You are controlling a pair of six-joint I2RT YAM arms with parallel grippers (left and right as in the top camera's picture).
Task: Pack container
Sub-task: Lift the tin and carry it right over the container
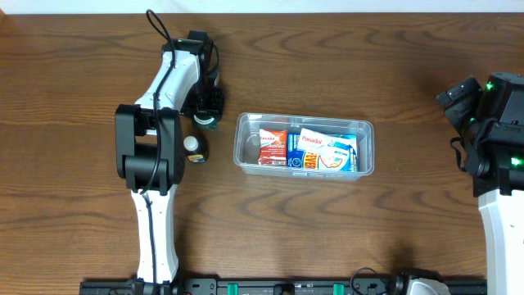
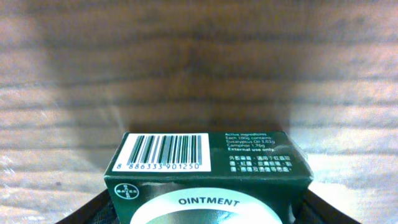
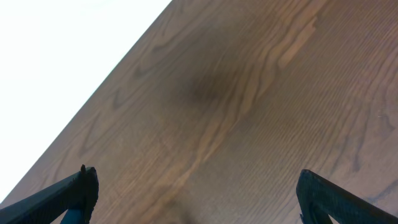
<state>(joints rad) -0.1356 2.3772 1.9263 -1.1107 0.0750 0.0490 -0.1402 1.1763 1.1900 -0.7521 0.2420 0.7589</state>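
Where the overhead view is taken first, the container (image 1: 248,144) is seen lying in the middle of the bench (image 1: 327,229), its long axis running from left to right, with several medicine boxes (image 1: 311,150) already laid flat inside and its left end bare. The left pincer (image 1: 206,116) is found just beyond that left end and a little farther from the arm's base, so the container lies to its right and slightly nearer the base; a small bottle (image 1: 193,147) stands close by the same arm. The right pincer (image 1: 457,97) is held well apart from the container, off its right end, so the left arm is judged the nearer. In the left wrist view, a dark green ointment box (image 2: 205,168) is seen set between the dark fingers (image 2: 90,214), barcode side up, and the pincer is judged to be closing on it; the container is not shown here. In the right wrist view, the fingers (image 3: 74,190) are seen spread wide over bare wood with nothing between them. A short carry to the right, toward the bare left end, is judged to be what the coming move calls for.
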